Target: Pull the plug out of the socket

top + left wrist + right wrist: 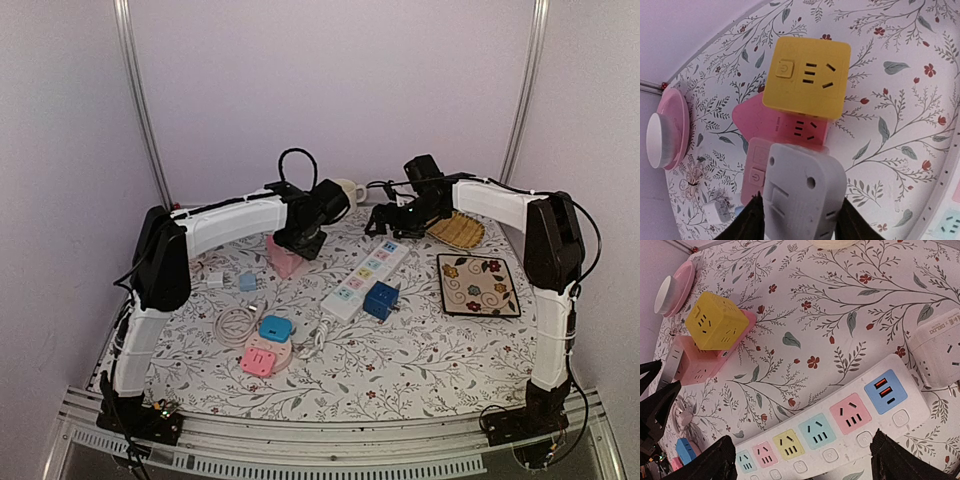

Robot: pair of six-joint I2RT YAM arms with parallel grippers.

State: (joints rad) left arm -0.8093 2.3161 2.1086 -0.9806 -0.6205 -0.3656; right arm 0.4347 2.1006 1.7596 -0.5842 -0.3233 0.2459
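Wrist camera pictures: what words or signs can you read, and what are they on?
"x DELIXI": on the white plug adapter; the mark before it is too blurred to read.
Power sign: on the yellow cube socket, on its button.
Button marks on the power strip: too faint to read.

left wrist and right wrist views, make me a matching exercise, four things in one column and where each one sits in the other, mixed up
Things
1. yellow cube socket
2. grey plug
3. white power strip
4. white cup

Places
a. on a pink saucer
b. below the open right gripper
c. between the fingers of the left gripper
d. on the pink socket block

Pairs: 1-d, 2-c, 3-b, 4-a
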